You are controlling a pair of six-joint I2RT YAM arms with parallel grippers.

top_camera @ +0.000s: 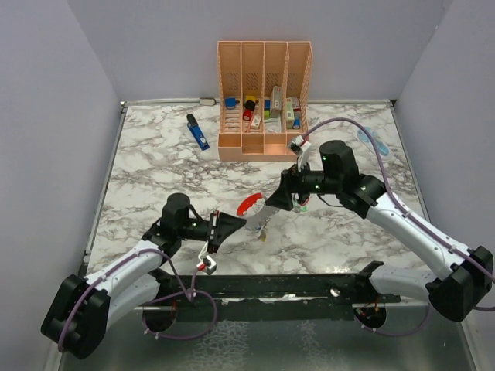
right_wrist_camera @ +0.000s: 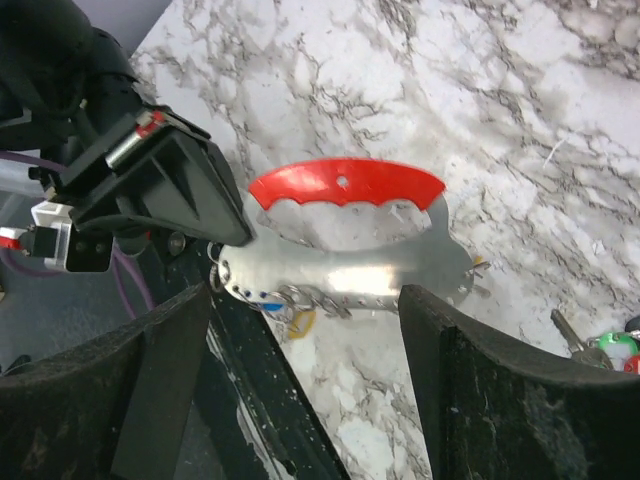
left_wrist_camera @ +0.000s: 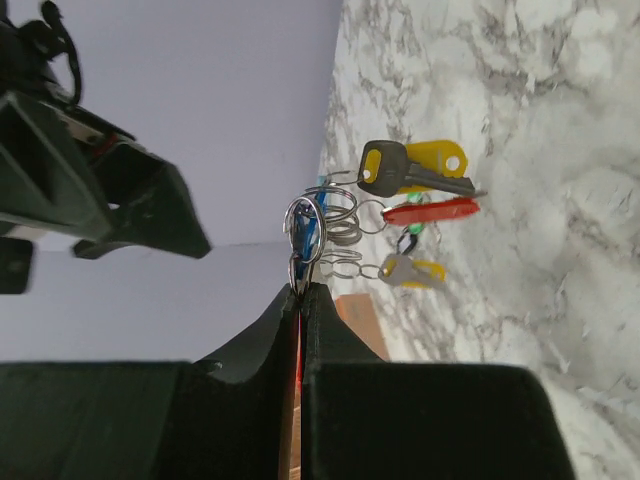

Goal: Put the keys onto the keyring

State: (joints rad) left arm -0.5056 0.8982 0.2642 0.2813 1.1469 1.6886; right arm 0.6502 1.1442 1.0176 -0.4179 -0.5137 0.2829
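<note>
The keyring is held above the table, its red half (right_wrist_camera: 345,185) on the far side and its grey metal half (right_wrist_camera: 340,268) on the near side; it also shows in the top view (top_camera: 251,205). My left gripper (left_wrist_camera: 302,290) is shut on the keyring's thin edge at its left end (top_camera: 238,224). Several keys hang from small rings on it: a yellow-headed key (left_wrist_camera: 400,165), a red tag (left_wrist_camera: 430,210) and a grey and yellow key (left_wrist_camera: 412,270). My right gripper (right_wrist_camera: 305,300) is open, its fingers astride the grey half without touching it (top_camera: 277,202). More keys (right_wrist_camera: 600,345) hang beside it.
A peach desk organiser (top_camera: 264,100) with small items stands at the back. A blue pen-like tool (top_camera: 198,133) lies to its left and a pale blue oblong gadget (top_camera: 373,141) at the back right. A black rail (top_camera: 286,290) runs along the near edge.
</note>
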